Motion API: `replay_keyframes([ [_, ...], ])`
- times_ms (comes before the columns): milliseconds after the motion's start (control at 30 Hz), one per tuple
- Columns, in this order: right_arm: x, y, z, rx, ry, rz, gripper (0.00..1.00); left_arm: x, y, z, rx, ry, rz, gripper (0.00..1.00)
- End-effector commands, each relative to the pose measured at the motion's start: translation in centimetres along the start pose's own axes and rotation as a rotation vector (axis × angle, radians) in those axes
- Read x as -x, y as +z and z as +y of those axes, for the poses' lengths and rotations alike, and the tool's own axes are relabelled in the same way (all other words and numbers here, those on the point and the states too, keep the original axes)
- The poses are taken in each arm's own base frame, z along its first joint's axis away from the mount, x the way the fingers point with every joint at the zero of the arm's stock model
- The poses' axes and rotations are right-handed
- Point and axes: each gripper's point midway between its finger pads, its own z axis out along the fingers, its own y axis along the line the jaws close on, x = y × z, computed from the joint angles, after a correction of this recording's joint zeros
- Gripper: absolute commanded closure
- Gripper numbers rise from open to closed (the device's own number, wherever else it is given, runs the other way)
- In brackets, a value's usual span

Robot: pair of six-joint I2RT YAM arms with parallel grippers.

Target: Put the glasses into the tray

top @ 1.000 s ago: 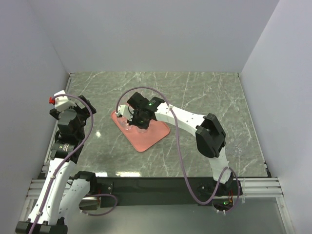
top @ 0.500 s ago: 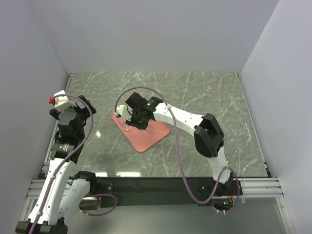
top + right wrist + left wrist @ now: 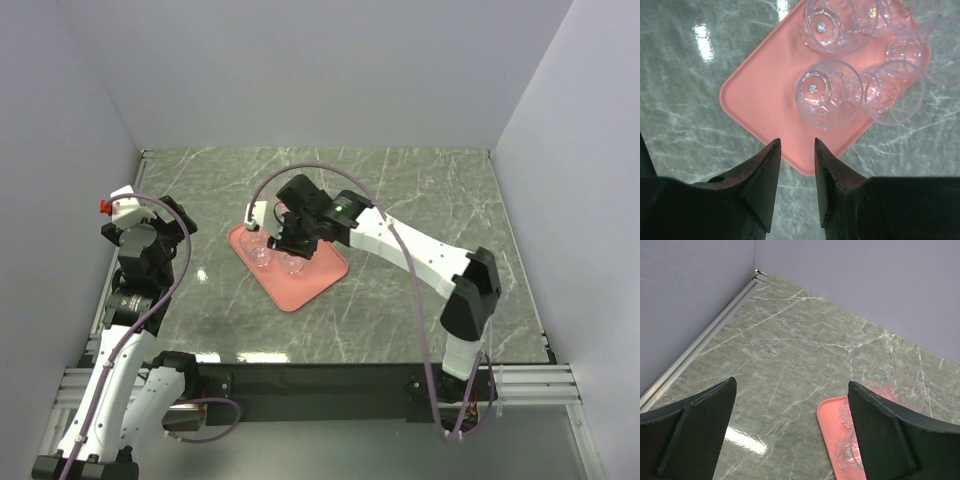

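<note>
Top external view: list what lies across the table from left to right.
From the left: left hand → tray carrying the glasses → right arm's black elbow. The right hand hangs over the tray, so it has no separate place.

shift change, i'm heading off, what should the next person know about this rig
Left pincer: open, empty, off to the side of the tray.
Right pincer: open, empty, above the tray's edge.
Done: at least four glasses stand on the tray.
Left to do: check the table for any glass off the tray; these views show none clearly.
</note>
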Motion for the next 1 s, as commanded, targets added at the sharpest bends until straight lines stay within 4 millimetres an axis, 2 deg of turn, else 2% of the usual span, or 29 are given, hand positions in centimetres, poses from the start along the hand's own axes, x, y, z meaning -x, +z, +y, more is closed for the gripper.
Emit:
replay_keyframes([
  [0, -0.8, -2.0, 0.8, 0.003, -0.049, 0.002, 0.59, 0.8, 0.0, -0.4, -0.021, -0.019, -0.035, 0.00],
  [133, -2.5, -3.6, 0.8, -0.023, -0.044, 0.016, 0.60, 0.8, 0.0, -0.6, -0.034, -0.020, -0.032, 0.01],
  [167, -3.6, -3.7, 0.6, -0.025, -0.031, 0.031, 0.60, 0.7, 0.0, -0.7, -0.035, -0.019, -0.030, 0.01],
  [233, -4.2, -5.0, 0.2, -0.042, -0.011, 0.017, 0.60, 0.7, 0.0, -0.7, -0.040, -0.020, -0.030, 0.00],
  [267, -5.5, -5.4, -0.6, -0.051, 0.024, 0.031, 0.60, 0.7, 0.0, -0.8, -0.043, -0.020, -0.029, 0.01],
  [333, -6.2, -6.9, -1.2, -0.054, 0.061, -0.001, 0.60, 0.7, 0.0, -0.9, -0.046, -0.020, -0.028, 0.01],
  [367, -7.9, -7.6, -2.4, -0.073, 0.116, 0.009, 0.60, 0.6, 0.1, -0.9, -0.047, -0.018, -0.025, 0.01],
  [433, -9.5, -8.9, -2.7, -0.073, 0.161, -0.013, 0.60, 0.6, 0.0, -0.9, -0.051, -0.019, -0.025, 0.01],
  [467, -11.2, -9.8, -3.8, -0.101, 0.207, -0.007, 0.60, 0.6, 0.0, -1.0, -0.056, -0.017, -0.023, 0.00],
  [500, -11.9, -11.0, -4.1, -0.125, 0.220, -0.021, 0.60, 0.5, 0.1, -1.0, -0.055, -0.017, -0.020, 0.01],
  [567, -14.3, -11.3, -3.6, -0.119, 0.259, -0.004, 0.59, 0.4, 0.1, -1.1, -0.057, -0.017, -0.018, 0.01],
  [600, -16.1, -12.0, -4.1, -0.139, 0.303, 0.012, 0.59, 0.5, 0.1, -1.1, -0.059, -0.017, -0.019, 0.01],
  [633, -17.4, -12.2, -3.1, -0.123, 0.308, 0.033, 0.59, 0.5, 0.1, -1.2, -0.063, -0.017, -0.018, 0.01],
  [700, -19.4, -13.1, -2.8, -0.144, 0.331, 0.054, 0.59, 0.3, 0.1, -1.2, -0.065, -0.015, -0.013, 0.01],
  [733, -20.9, -12.9, -2.0, -0.134, 0.334, 0.087, 0.59, 0.4, 0.1, -1.2, -0.066, -0.016, -0.015, 0.01],
  [967, -28.7, -15.5, -1.3, -0.183, 0.425, 0.216, 0.56, 0.4, 0.1, -1.3, -0.072, -0.015, -0.013, 0.01],
])
